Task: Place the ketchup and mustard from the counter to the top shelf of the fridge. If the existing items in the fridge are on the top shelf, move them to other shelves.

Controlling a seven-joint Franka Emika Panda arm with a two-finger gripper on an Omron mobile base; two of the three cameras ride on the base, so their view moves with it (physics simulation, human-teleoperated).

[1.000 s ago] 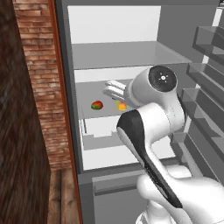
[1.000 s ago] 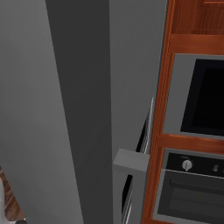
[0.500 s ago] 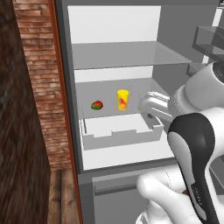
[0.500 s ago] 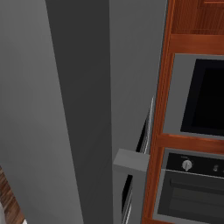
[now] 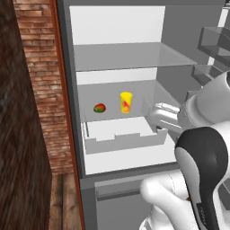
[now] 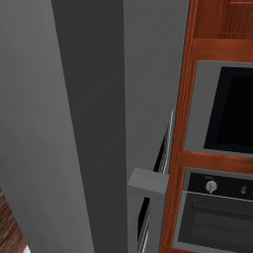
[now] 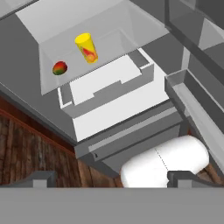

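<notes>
The ketchup and mustard are out of view. The fridge stands open. Its top shelf [image 5: 130, 56] is a bare glass pane. On the glass shelf below stand a yellow cup [image 5: 126, 102] [image 7: 86, 48] and, to its left, a red-green fruit [image 5: 99, 108] [image 7: 60, 68]. Under them lies a white drawer [image 5: 121, 137] [image 7: 105, 85]. My gripper [image 5: 158, 117] [image 7: 113, 178] hangs at the right side of the fridge opening, level with the drawer and apart from both items. Its fingertips [image 7: 43, 177] stand wide apart, open, with nothing between them.
The fridge door [image 5: 215, 40], with its grey bins, stands open at the right. A brick wall [image 5: 40, 67] and a dark panel close off the left. The right base view shows the fridge's grey side [image 6: 89, 123] and a built-in oven [image 6: 222, 148].
The arm has swung right and drawn back from the middle shelf. The yellow cup, partly hidden behind it a second ago, now shows in full. The jaws stayed open.
</notes>
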